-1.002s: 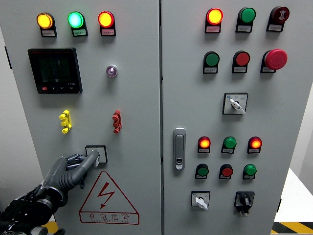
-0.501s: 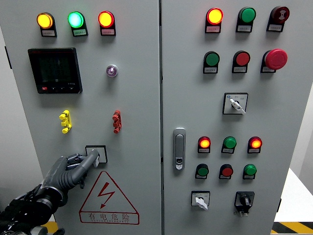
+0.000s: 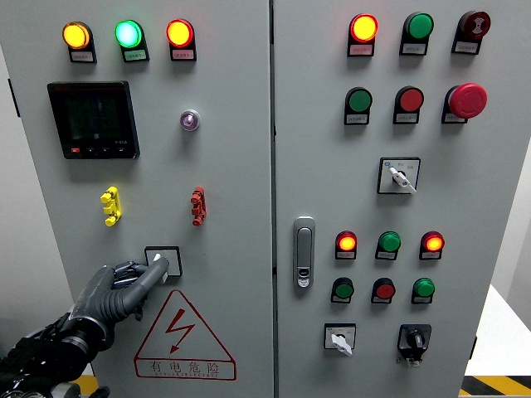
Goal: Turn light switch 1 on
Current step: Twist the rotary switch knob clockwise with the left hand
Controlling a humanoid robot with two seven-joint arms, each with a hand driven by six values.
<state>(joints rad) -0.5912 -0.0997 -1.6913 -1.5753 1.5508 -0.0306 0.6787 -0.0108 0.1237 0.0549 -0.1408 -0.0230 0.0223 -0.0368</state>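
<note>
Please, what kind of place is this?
Probably an industrial electrical room or training rig: a grey control cabinet with lit indicator lamps, a red emergency stop button and a high-voltage warning triangle.

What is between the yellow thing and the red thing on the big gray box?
Nothing. In the head view, only bare gray door panel lies between the yellow thing and the red thing. The left robot hand is lower, at the small square switch.

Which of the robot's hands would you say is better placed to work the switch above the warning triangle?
Left: the left hand already has a fingertip at the switch. The right hand is out of view.
</note>
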